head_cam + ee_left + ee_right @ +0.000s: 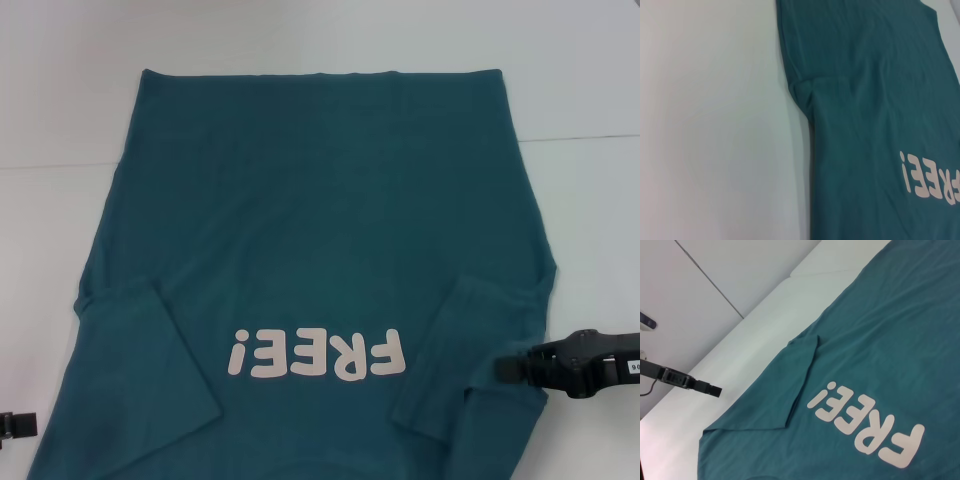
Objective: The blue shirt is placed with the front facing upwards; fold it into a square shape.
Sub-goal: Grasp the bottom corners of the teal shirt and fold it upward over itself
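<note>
Starting at 8 o'clock in the head view, the left gripper [22,424] shows only as a small black tip at the frame edge, just off the shirt's near left corner and apart from the cloth; whether its jaws are parted or closed I cannot tell. The right wrist view catches the same gripper [710,389] farther off, a dark arm held above the white table [300,40], clear of the fabric and holding nothing.

Moving to the centre, the blue shirt [310,230] lies flat, front up, covering most of the table. Its hem sits at 12 o'clock and the pale "FREE!" print [318,354] at 6 o'clock, reading upside down. Both sleeves are folded inward onto the body: the left sleeve [140,345] at 8 o'clock, the right sleeve [455,350] at 4 o'clock.

At 4 o'clock the right gripper [510,370] reaches in from the frame edge, its black tip pinching the cloth of the folded right sleeve. Its jaws are nearly closed.
</note>
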`<action>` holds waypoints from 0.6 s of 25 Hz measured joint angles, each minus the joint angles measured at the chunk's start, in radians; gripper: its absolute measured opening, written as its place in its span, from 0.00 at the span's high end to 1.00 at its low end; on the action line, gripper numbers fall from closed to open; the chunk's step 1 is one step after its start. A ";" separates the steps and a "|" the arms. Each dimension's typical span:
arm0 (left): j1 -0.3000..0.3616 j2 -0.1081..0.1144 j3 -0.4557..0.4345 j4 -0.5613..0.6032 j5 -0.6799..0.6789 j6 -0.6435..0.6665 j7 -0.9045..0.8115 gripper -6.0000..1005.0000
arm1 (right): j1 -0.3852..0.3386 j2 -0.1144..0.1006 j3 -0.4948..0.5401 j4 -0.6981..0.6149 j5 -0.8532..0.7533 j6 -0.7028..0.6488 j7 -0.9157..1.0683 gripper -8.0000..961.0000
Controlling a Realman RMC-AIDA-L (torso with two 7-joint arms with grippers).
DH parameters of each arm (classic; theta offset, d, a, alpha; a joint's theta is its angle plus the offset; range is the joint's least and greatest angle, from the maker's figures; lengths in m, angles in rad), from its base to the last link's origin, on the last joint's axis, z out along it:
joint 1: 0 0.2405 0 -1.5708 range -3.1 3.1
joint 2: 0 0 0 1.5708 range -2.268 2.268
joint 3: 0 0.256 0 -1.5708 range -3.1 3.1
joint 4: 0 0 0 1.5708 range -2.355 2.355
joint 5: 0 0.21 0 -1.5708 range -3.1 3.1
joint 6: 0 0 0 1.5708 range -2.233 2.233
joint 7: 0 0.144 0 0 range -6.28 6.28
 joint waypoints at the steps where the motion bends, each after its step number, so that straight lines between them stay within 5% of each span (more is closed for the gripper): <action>1: -0.003 0.003 0.002 0.000 0.003 0.005 -0.005 0.36 | 0.002 0.000 0.000 0.000 0.000 0.001 0.000 0.96; 12: -0.053 0.032 0.058 -0.011 0.036 0.090 -0.076 0.11 | 0.014 -0.004 0.000 0.000 0.000 0.017 0.001 0.96; 15: -0.069 0.034 0.067 -0.018 0.060 0.121 -0.096 0.11 | 0.020 -0.005 0.000 0.000 0.000 0.022 -0.002 0.96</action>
